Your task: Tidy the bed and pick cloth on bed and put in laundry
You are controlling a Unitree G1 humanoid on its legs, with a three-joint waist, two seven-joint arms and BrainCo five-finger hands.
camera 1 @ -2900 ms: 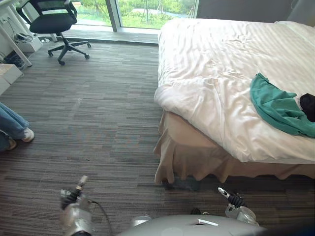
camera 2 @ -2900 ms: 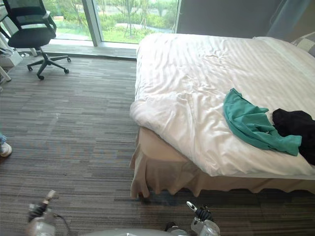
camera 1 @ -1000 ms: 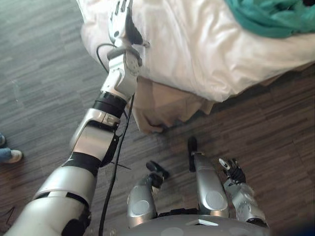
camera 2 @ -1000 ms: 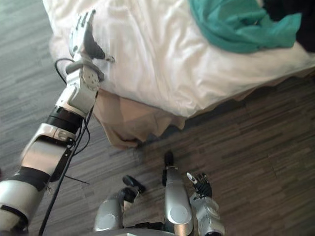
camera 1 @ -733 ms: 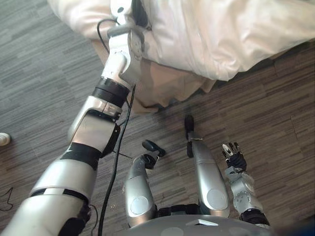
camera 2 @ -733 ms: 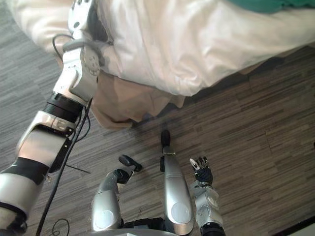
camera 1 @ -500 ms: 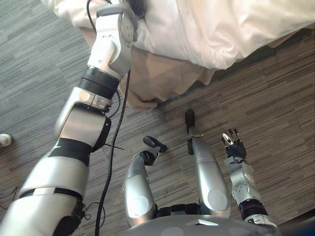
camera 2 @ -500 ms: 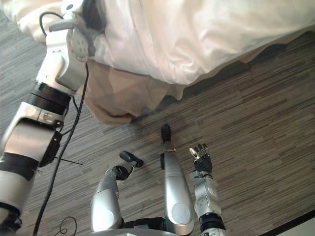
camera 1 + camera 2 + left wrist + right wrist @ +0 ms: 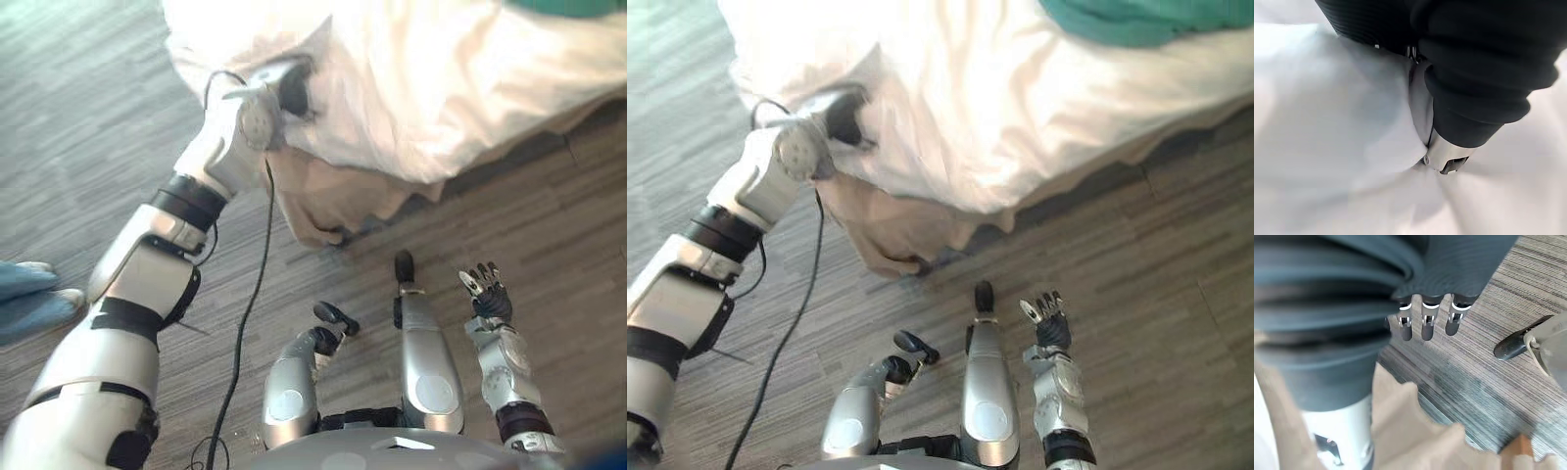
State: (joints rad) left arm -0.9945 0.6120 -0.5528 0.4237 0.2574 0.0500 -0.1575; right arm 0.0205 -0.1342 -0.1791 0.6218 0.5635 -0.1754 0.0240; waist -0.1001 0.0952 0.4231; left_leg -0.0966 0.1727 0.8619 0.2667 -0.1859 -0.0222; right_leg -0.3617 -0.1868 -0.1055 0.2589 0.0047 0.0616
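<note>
Fingers of the right hand hang straight and loose over the grey striped carpet at five o'clock. At eleven the left hand is buried in a corner of the white duvet; whether it grips I cannot tell. A crumpled teal cloth lies on the bed at one o'clock. It looks light and limp, best pinched at a bunched fold. No writing is readable.

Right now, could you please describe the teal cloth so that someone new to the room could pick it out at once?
Start at the big white duvet, which hangs over a beige bed skirt. On top of the duvet, toward the robot's right, lies the teal cloth, crumpled. It is the only green item against all that white and beige.
</note>
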